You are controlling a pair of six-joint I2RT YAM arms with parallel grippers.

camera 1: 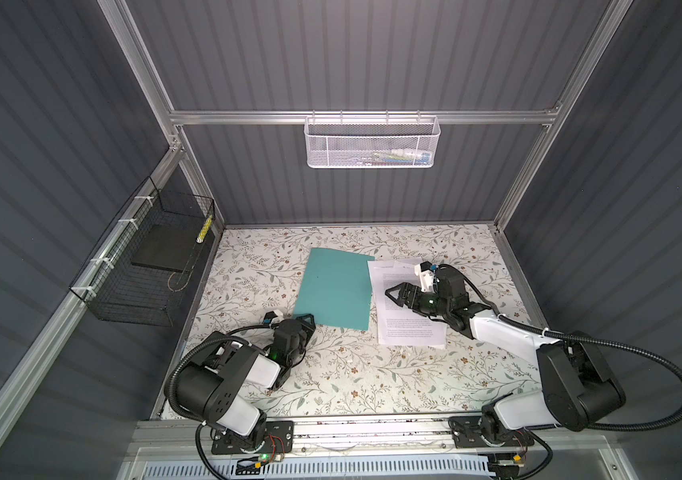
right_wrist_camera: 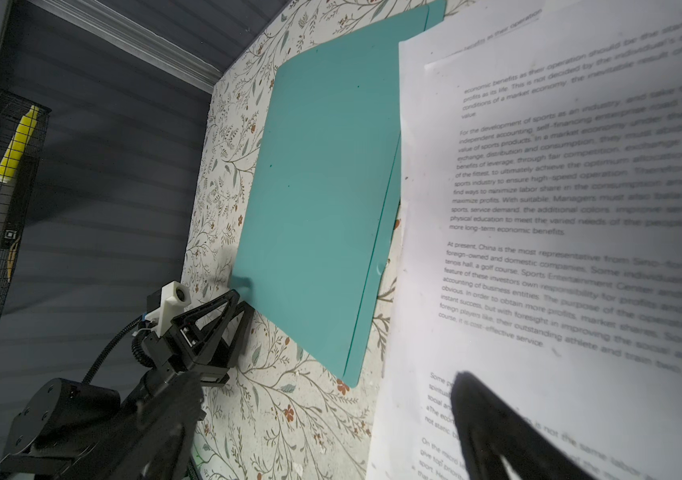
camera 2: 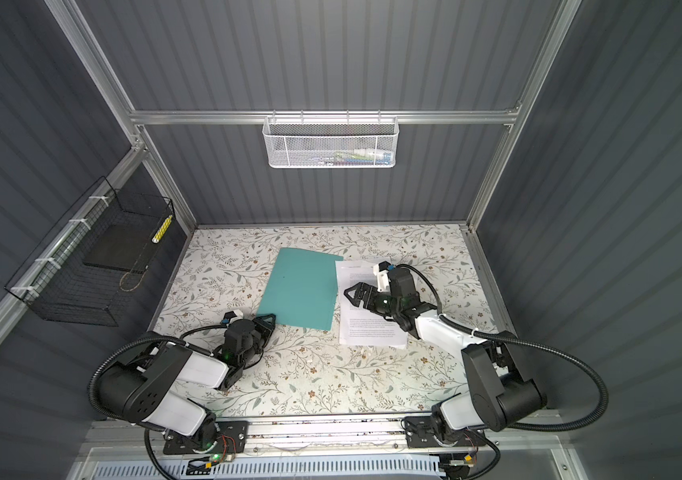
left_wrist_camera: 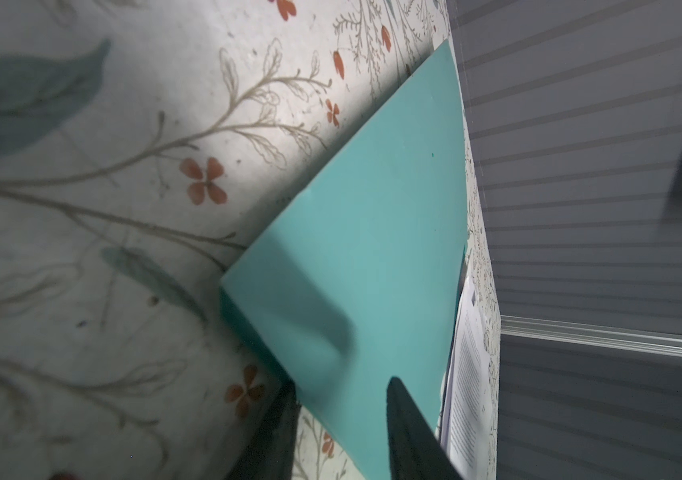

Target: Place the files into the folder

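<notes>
Left gripper (camera 1: 307,320) part-open, straddling 7 o'clock corner of folder (camera 1: 335,286), nothing visibly clamped; right gripper (camera 1: 391,293) wide open, empty, hovering over files (camera 1: 410,328). Folder closed at centre of table (camera 1: 331,374); files overlapping its 3 o'clock edge. Likely failure: cover slipping from shallow corner bite. Left arm (camera 1: 248,368) stretched low, right arm (camera 1: 497,332) higher, wrists rolled sideways.

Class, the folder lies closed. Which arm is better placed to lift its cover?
Left: the left gripper has its jaws at the folder's near corner, while the right gripper hangs open over the files.

Grey ribbed walls (camera 1: 352,54), floral tabletop (camera 1: 372,382), aluminium frame (camera 1: 248,117), mesh basket (camera 1: 331,145)
</notes>
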